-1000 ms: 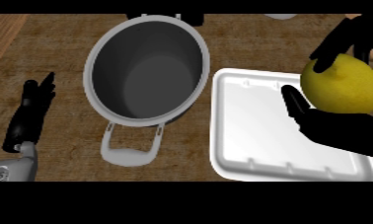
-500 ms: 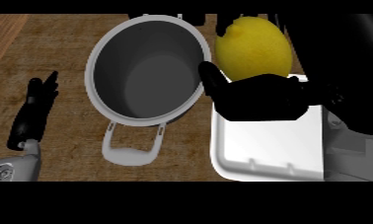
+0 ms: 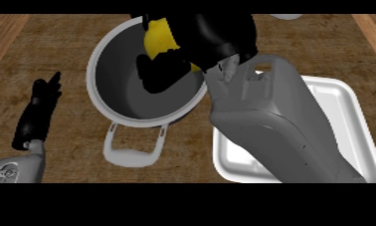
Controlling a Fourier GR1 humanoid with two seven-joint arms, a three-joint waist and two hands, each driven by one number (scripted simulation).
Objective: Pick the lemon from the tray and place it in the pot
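My right hand (image 3: 202,41) hangs over the grey pot (image 3: 110,105), its fingers and thumb curled round the yellow lemon (image 3: 160,38). The hand hides most of the lemon; only a yellow patch shows between the fingers. The lemon sits above the pot's right half, and I cannot tell whether it touches the pot. The right forearm (image 3: 272,125) crosses the white tray (image 3: 337,95), which shows nothing on its bare part. My left hand (image 3: 38,113) rests open at the left edge, fingers pointing up.
The pot's loop handle (image 3: 132,153) points toward me. A wooden counter (image 3: 58,46) surrounds pot and tray. A pale object (image 3: 288,16) shows at the far edge, upper right.
My right hand has carried the lemon leftward from above the tray to over the pot. The forearm now lies across the tray. The left hand has not moved.
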